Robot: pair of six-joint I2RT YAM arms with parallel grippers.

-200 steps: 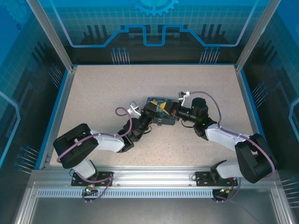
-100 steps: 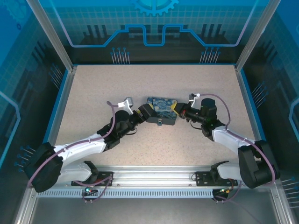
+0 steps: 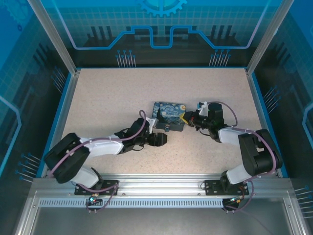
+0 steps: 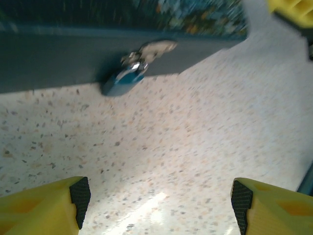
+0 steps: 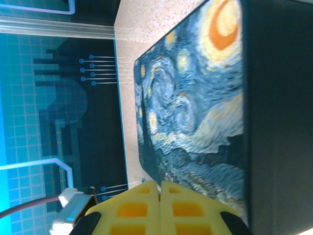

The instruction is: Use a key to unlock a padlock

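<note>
The padlock (image 4: 123, 82) is a small blue-grey body hanging from a metal hasp (image 4: 155, 48) on the front wall of the Starry-Night box (image 3: 169, 114); from above, the padlock (image 3: 167, 129) shows at the box's near edge. My left gripper (image 4: 159, 201) is open just in front of it, low over the table, with nothing between its fingers (image 4: 80, 195). From above, the left gripper (image 3: 160, 139) sits slightly left of the lock. My right gripper (image 5: 160, 192) is shut, its yellow tips pressed together at the box's right end (image 3: 185, 117). The key is out of view.
The box's printed lid (image 5: 195, 112) lies close beside the right fingers. Speckled tabletop (image 4: 195, 137) stretches open between the left fingers and the box. Blue-edged walls (image 3: 68, 93) ring the table. Purple cables (image 3: 110, 141) run along both arms.
My left arm swung from the box's left end round to its front, and its jaws opened wider. The right gripper stayed shut, moving down from above the box's middle to its right end.
</note>
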